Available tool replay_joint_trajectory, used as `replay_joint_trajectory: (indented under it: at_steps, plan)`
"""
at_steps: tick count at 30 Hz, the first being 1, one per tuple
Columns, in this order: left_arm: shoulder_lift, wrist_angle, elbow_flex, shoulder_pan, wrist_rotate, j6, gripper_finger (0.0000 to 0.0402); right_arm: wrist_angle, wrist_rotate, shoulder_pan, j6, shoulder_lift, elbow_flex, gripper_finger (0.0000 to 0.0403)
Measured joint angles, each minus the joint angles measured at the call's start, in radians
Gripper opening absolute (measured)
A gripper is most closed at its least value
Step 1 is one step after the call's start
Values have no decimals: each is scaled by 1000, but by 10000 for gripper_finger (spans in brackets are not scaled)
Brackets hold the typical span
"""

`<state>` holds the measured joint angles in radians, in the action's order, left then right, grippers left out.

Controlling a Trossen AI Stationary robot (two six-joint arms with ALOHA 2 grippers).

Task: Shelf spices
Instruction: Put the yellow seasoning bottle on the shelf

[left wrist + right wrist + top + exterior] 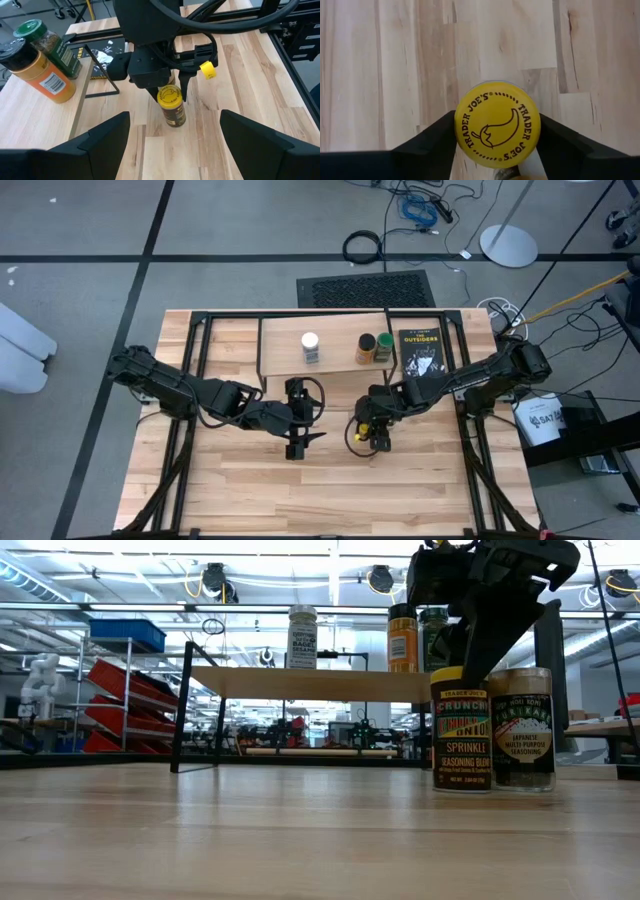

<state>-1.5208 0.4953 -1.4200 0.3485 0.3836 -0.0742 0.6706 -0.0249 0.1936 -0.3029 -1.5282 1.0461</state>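
Yellow-lidded jar (497, 125) clamped in right pincer (496, 131), open tabletop (380, 65) around; left pincer (172, 137) released.

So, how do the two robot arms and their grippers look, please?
Both arms are matte black and jointed, with black cables looping along them. The left gripper has two broad, flat, dark fingers. The right gripper has similar dark fingers and a small yellow tag beside its black housing.

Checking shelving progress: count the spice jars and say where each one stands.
5. On the shelf: a white-lid jar, an orange jar and a green-lid jar. On the table: a yellow-lid jar and a dark one beside it.
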Motion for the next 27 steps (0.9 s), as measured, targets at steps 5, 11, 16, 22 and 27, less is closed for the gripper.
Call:
replay_joint_trajectory:
  at_steps: [5,11,16,22,27]
  plan:
    - [0,0,0,-1,3,1,320,-14,-2,-2,5,-3,0,226]
    - [0,6,30,-4,95,-69,320,-5,-35,-2,2,-6,38,222]
    - [0,5,140,-12,169,-255,320,-2,-35,-2,7,-6,96,223]
    - [0,-155,250,-3,78,-346,320,4,-34,-2,68,-5,179,226]
    - [0,-340,315,14,54,-233,321,-9,-34,-2,111,-4,243,225]
